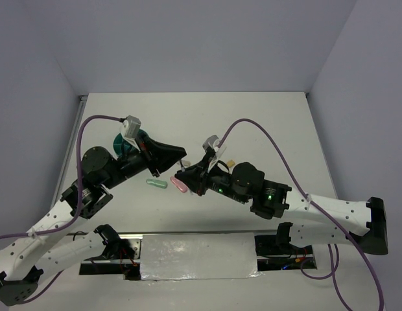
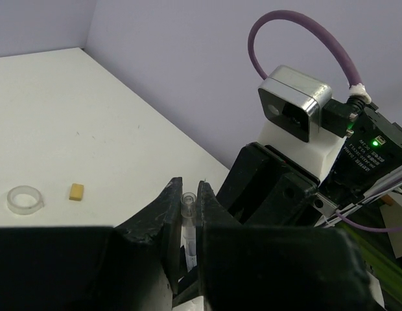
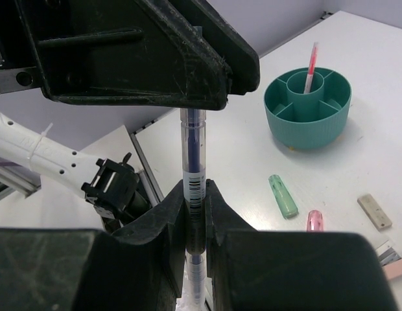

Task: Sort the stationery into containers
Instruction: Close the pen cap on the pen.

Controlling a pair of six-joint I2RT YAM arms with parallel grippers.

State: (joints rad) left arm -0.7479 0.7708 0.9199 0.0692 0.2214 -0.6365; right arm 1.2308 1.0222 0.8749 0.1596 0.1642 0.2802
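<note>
White table (image 1: pixel 272 123), pale walls around. Left gripper (image 2: pixel 188 193) is clenched on one end of thin pen (image 3: pixel 193 146), a clear barrel w/ dark ink and barcode label. The right gripper (image 3: pixel 196 194) is clamped on the same pen lower on the barrel. Both hold it above the table, right of teal cup (image 3: pixel 308 107) in top view and nearer the arm bases. Red-pink pen (image 3: pixel 312 61) stands in the centre ring of the cup. Mint-green eraser (image 3: pixel 283 195) lies near the cup on the arm-base side, and pink eraser (image 3: pixel 315 220) is just beyond it, further from the cup, not touching. Flat grey block (image 3: pixel 374 212) lies apart from the cup too. Tape ring (image 2: pixel 24 199) and tan block (image 2: pixel 76 192) lie near each other; their place vs. the cup I cannot tell.
</note>
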